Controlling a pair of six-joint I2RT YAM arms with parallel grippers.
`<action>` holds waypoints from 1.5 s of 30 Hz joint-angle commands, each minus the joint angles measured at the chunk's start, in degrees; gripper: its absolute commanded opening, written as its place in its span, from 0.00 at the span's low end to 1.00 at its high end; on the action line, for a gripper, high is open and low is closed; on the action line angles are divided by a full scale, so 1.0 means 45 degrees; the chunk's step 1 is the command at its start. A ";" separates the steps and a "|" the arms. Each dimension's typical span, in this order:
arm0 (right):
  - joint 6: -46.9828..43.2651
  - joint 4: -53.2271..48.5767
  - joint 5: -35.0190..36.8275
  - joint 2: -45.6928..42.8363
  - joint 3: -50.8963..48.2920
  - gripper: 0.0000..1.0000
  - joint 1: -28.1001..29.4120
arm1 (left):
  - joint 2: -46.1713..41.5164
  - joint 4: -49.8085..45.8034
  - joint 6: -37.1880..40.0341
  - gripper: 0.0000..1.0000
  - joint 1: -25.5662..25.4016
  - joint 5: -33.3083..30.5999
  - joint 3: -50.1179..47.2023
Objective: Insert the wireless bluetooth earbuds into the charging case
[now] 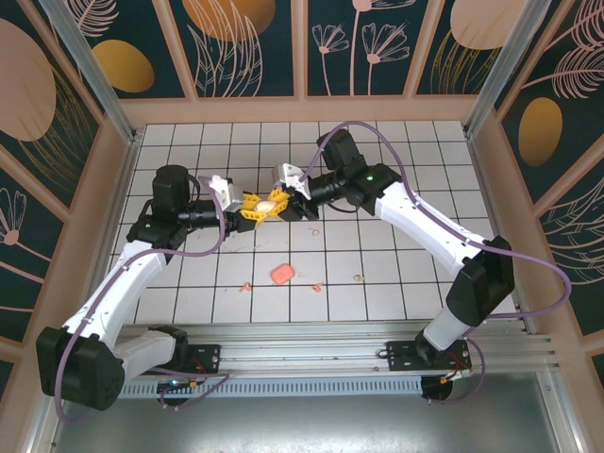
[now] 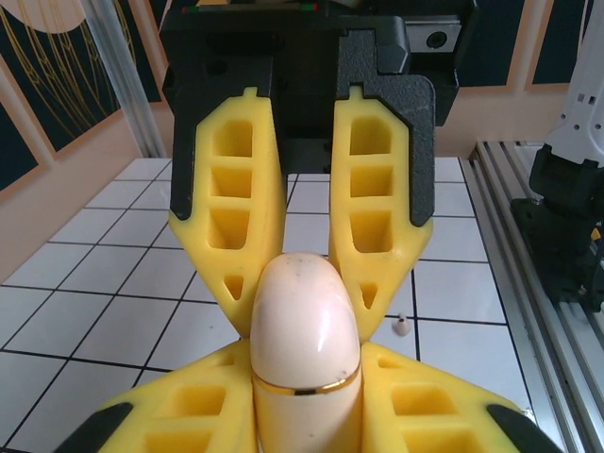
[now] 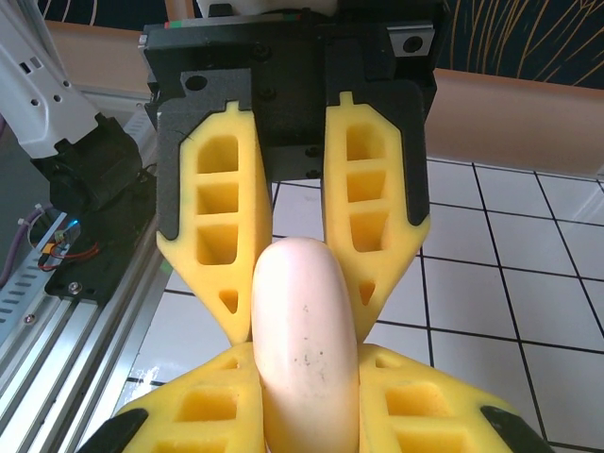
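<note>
A cream, rounded charging case (image 1: 269,202) with a thin gold seam hangs above the tiled floor between both arms. My left gripper (image 1: 255,207) is shut on its one end, its yellow fingers (image 2: 179,415) pressed against the case (image 2: 304,321) on both sides. From the opposite side my right gripper (image 1: 286,199) is shut on the other end of the case (image 3: 304,330). The case's lid looks closed. Tiny pale earbuds lie on the tiles nearer the arm bases (image 1: 246,285), (image 1: 316,286), (image 1: 358,277); one earbud (image 2: 402,326) shows past the case.
A small pink rounded case (image 1: 282,274) lies on the white tiled floor (image 1: 396,274) below the grippers. Wooden walls ring the floor, and a metal rail (image 1: 311,344) with the arm bases runs along the near edge.
</note>
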 commanded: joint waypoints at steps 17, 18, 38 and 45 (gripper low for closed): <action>0.1541 0.2110 -0.0810 -0.0925 -0.0482 0.33 -0.0672 | -0.0336 -0.0386 0.0614 0.19 -0.0001 -0.0032 -0.0104; 0.1563 0.2133 -0.0843 -0.0927 -0.0507 0.33 -0.0683 | -0.0337 -0.0391 0.0605 0.18 -0.0017 -0.0032 -0.0133; 0.1516 0.2183 -0.1468 -0.1222 -0.0983 0.44 -0.0800 | -0.0222 0.0015 0.0150 0.16 -0.0003 0.0115 -0.0280; 0.1263 0.1804 -0.1405 -0.1203 -0.0952 0.52 -0.0712 | -0.0199 0.0200 -0.0087 0.15 -0.0020 0.0144 -0.0228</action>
